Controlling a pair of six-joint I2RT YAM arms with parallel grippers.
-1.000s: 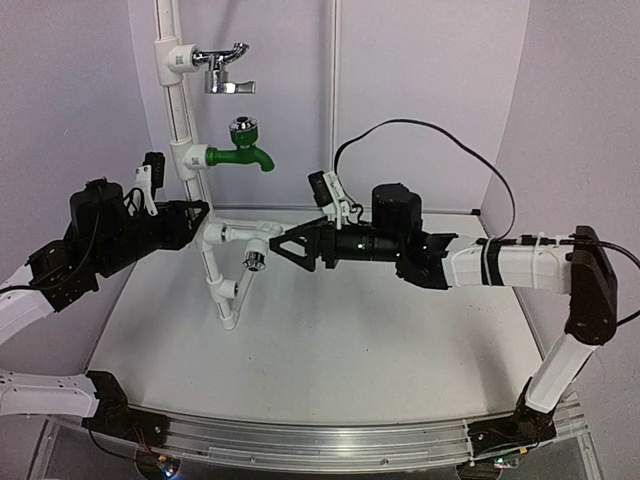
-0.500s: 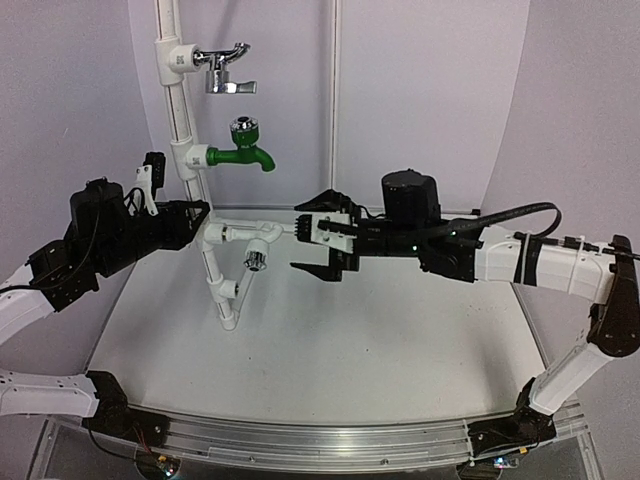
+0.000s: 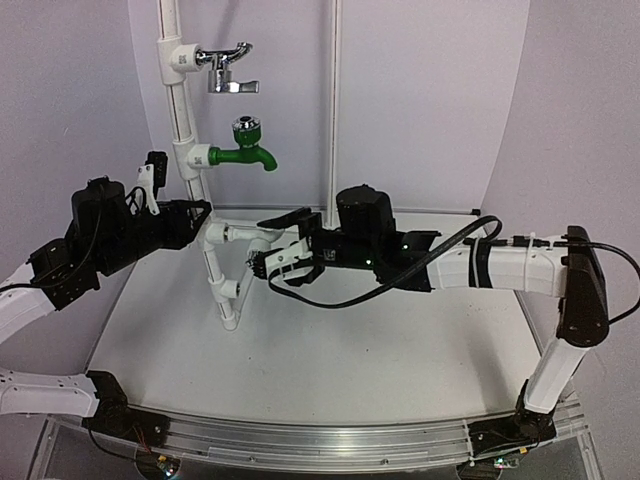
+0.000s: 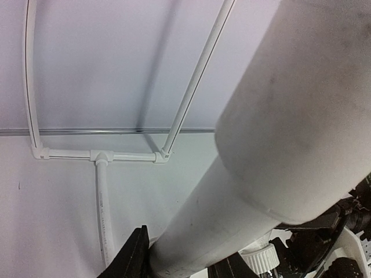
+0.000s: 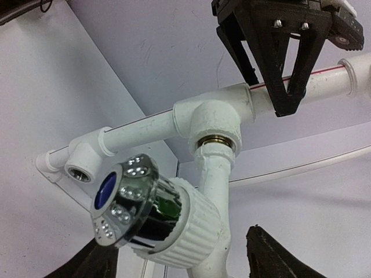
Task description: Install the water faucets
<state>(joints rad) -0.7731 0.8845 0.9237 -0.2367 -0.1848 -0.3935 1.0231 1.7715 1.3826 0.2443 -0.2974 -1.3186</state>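
Note:
A white faucet (image 3: 257, 262) with a shiny chrome knob hangs from a tee fitting on the low white pipe frame (image 3: 213, 275). In the right wrist view the faucet (image 5: 174, 223) is screwed into the brass-ringed tee, and its knob has a blue centre. My right gripper (image 3: 266, 264) is open, with its jaws on either side of the faucet (image 5: 174, 243); the right jaw stands clear of it. My left gripper (image 3: 203, 214) is shut on the white pipe (image 4: 232, 197), left of the tee. It also shows in the right wrist view (image 5: 281, 63).
A green-bodied tap (image 3: 240, 155) and an all-chrome lever tap (image 3: 226, 72) sit on the upright pipe (image 3: 172, 100) at the back left. An open threaded tee (image 5: 78, 171) lies left of the faucet. A thin white rail (image 3: 333, 100) runs up the back wall.
My right gripper drew back and opened, rolled over, then moved left until its jaws straddle the white faucet. The left arm has not moved.

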